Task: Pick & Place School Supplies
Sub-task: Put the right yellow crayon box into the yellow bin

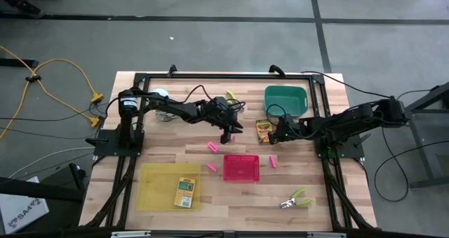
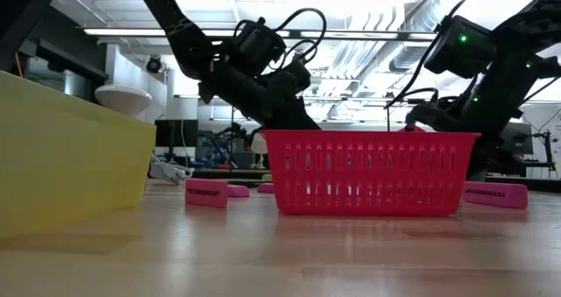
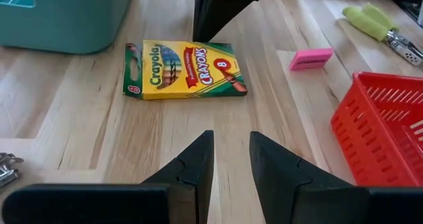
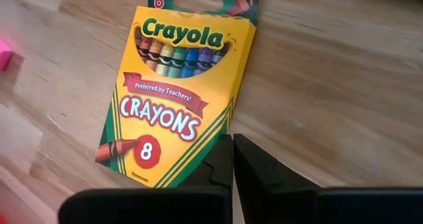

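Note:
A yellow-and-green crayon box [image 1: 264, 130] lies flat on the table in front of the green tray [image 1: 285, 100]. My right gripper [image 4: 232, 151] is shut, with its tips at one long edge of that box [image 4: 172, 98]. My left gripper [image 3: 231, 161] hovers left of the box [image 3: 185, 69], open by a narrow gap and holding nothing. A second crayon box [image 1: 186, 193] lies in the yellow tray [image 1: 158, 185]. Pink erasers [image 1: 213, 147] [image 1: 212, 168] [image 1: 273, 161] lie around the pink basket [image 1: 241, 168]. One lime-handled hole punch lies near the table's front right, another [image 1: 231, 97] near the far edge. My right gripper's shut fingertips [image 4: 221, 151] stand at the crayon box's long edge [image 4: 215, 141], near its bottom end, coming from the table's right. Whether they touch the box or hover just over it, I cannot tell. The box lies flat on the table.
A white round object with a coiled cable [image 1: 163, 97] sits at the far left of the table. The pink basket [image 2: 368, 170] stands in the near middle. Bare wood lies between the basket and the crayon box and at the table's near right.

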Motion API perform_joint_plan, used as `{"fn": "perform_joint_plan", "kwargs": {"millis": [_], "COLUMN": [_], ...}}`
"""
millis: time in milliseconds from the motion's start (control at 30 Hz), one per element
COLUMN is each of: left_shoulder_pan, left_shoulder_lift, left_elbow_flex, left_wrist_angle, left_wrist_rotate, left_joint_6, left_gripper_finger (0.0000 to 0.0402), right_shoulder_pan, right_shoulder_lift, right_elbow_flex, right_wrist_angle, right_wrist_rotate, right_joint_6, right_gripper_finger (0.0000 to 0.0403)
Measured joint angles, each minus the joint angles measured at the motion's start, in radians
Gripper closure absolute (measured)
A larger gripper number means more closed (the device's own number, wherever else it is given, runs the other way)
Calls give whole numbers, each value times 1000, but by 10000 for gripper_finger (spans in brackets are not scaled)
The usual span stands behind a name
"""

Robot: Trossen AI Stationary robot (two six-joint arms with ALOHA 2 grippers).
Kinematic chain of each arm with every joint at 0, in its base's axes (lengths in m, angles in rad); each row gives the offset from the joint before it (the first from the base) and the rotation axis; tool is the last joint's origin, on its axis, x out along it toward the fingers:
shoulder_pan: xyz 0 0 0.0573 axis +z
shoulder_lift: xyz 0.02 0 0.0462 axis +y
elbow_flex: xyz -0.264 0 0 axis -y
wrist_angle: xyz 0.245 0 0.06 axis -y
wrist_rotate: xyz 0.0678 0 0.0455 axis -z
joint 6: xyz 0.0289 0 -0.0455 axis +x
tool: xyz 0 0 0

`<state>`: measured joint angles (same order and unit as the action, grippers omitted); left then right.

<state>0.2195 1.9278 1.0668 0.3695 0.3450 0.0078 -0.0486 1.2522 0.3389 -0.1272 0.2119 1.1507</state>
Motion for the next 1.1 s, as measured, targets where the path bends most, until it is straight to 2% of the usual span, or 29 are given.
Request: {"fn": "perform_joint_plan", "kwargs": {"millis": [367, 567, 900, 1100], "left_shoulder_pan": [0, -1, -1, -1], "left_shoulder_lift": [82, 85, 85, 85], "left_elbow_flex": [19, 49, 60, 60], "left_wrist_angle": [15, 23, 46, 85], "left_wrist_rotate": [-3, -29, -27, -34], "left_joint_6": [-30, -58, -372, -635], "left_gripper_finger": [308, 308, 308, 308], "right_shoulder_pan": [-1, 0, 1, 1], "right_shoulder_lift": [2, 3, 2, 2], "right_elbow_flex": [-2, -3, -3, -3], "right_wrist_angle": [33, 58, 96, 94], "right_wrist_rotate": [-11, -25, -17, -14], "right_joint_6": [0, 2, -3, -20], "right_gripper_finger": [401, 401, 401, 401]}}
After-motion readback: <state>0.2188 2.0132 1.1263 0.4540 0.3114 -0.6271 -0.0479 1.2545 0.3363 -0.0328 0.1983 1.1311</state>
